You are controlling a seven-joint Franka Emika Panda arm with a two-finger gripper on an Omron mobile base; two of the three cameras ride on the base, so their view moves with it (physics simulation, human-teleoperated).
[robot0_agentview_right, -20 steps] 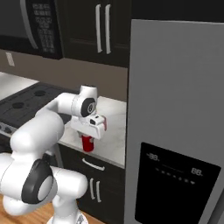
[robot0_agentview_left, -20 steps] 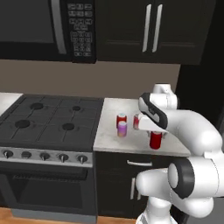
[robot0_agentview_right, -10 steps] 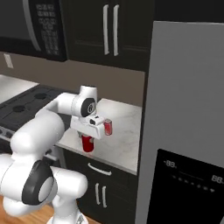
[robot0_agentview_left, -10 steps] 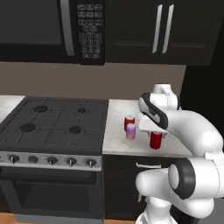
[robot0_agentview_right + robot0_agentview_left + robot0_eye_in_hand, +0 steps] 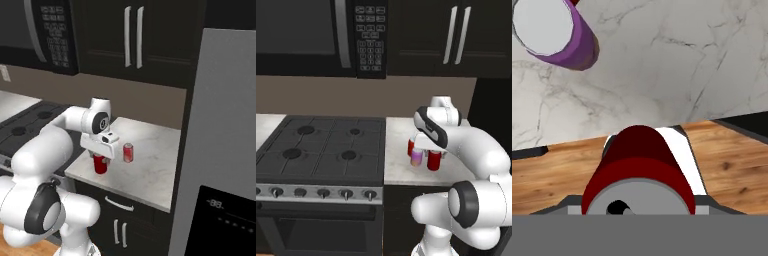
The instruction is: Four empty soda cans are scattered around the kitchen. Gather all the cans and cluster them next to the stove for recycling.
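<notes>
While pincer (image 5: 101, 159) pinches it, red can (image 5: 100, 164) upright, silver-topped, beside purple can (image 5: 416, 158).

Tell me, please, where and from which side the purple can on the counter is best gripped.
Grip the purple can across its round side wall, probably coming from above: it stands upright, with red cans close behind and beside it, so a sideways approach looks crowded.

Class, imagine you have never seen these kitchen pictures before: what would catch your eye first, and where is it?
The big white arm bends over the marble counter right of the black stove, its tool shut on a red can. A purple-pink can and another red can stand close by on that counter.
</notes>
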